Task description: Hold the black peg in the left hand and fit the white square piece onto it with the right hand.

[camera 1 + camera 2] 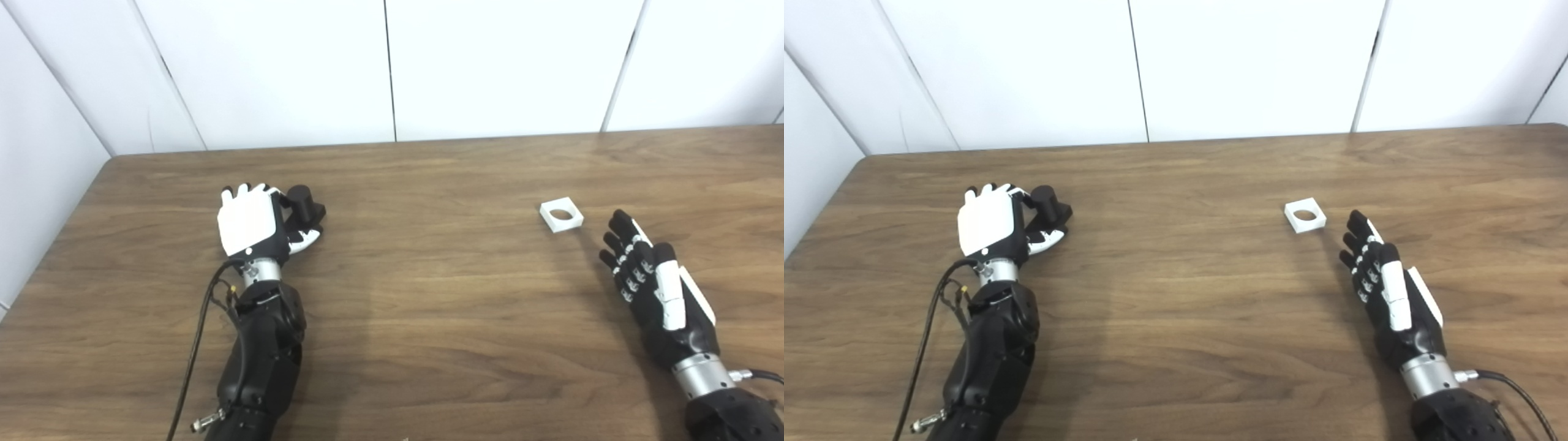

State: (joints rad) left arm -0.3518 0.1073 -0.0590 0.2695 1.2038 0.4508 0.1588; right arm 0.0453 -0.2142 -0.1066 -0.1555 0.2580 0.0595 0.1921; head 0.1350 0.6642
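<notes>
The black peg (304, 205) stands on the table at the left, a short cylinder on a dark base. My left hand (251, 223) is wrapped around its left side, with fingers curled at the cylinder and the thumb (304, 239) against the base. The peg still rests on the wood. Out to the right, the white square piece (561, 214) lies flat with its round hole facing up. My right hand (652, 282) is held open above the table just right of and nearer than the piece, fingers spread and pointing toward it, a short gap between them.
The wooden table (416, 318) ends at a far edge against a white panelled wall, and its left edge runs well to the left of my left arm. A black cable (196, 349) hangs beside the left forearm. Another cable leaves the right wrist (1513, 386).
</notes>
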